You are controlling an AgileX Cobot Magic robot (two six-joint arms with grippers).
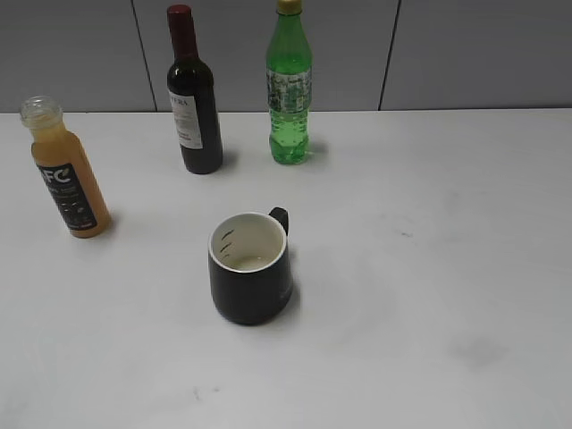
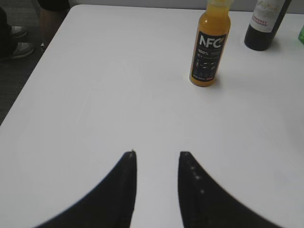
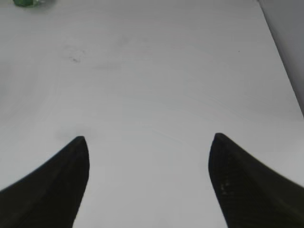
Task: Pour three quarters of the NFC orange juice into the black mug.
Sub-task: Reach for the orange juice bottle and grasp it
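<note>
Juice bottle at nine o'clock, uncapped, black mug in the middle of the smooth white table.
Left gripper has its pointed black fingers a little apart, holding nothing; right gripper gapes wide over bare tabletop.

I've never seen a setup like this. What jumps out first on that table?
Probably the black mug near the middle of the white table, its cream inside showing. Behind it stand a dark wine bottle and a green soda bottle. The uncapped NFC orange juice stands alone at the left edge.
</note>
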